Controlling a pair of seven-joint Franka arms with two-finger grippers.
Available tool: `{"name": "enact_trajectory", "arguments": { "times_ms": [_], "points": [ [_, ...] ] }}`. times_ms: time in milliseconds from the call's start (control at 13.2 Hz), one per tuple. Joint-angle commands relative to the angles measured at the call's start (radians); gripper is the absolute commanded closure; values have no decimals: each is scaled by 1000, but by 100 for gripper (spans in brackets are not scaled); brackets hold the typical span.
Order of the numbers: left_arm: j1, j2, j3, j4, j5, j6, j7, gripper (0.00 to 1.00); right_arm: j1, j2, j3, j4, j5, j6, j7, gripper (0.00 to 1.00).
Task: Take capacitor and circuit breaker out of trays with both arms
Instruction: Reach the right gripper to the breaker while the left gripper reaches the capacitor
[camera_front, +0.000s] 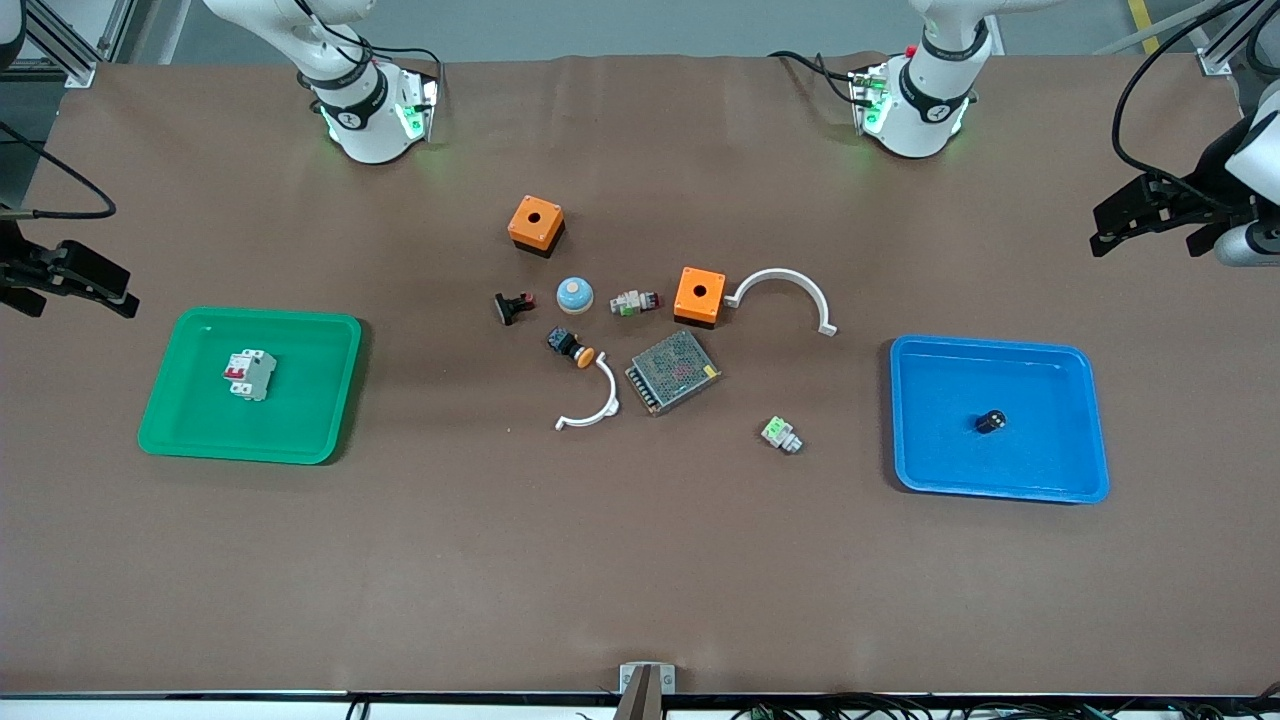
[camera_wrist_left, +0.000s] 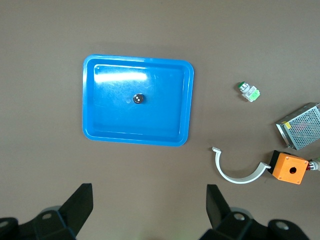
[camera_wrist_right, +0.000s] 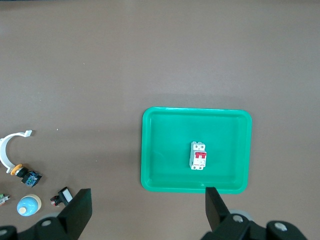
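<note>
In the front view, the breaker (camera_front: 249, 375) is seen lying in the green tray (camera_front: 180, 420) at the right arm's end of the bench (camera_front: 640, 560), and the capacitor (camera_front: 991, 421) in the blue tray (camera_front: 1060, 480) at the left arm's end. In the left wrist view, the left gripper (camera_wrist_left: 150, 212) is held wide open and empty above the bench beside the blue tray. In the right wrist view, the right gripper (camera_wrist_right: 148, 212) is likewise spread and empty beside the green tray.

Brown table (camera_front: 640, 560) carries green tray (camera_front: 180, 425), blue tray (camera_front: 1000, 488).
</note>
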Motion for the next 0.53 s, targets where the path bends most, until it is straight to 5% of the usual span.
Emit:
{"name": "enact_trajectory", "arguments": {
  "times_ms": [0, 456],
  "points": [
    [6, 2, -7, 16, 15, -11, -3, 0, -6, 1, 7, 4, -17, 2, 8, 0],
    [11, 72, 1, 16, 18, 4, 0, 0, -6, 3, 7, 4, -17, 2, 8, 0]
  ]
}}
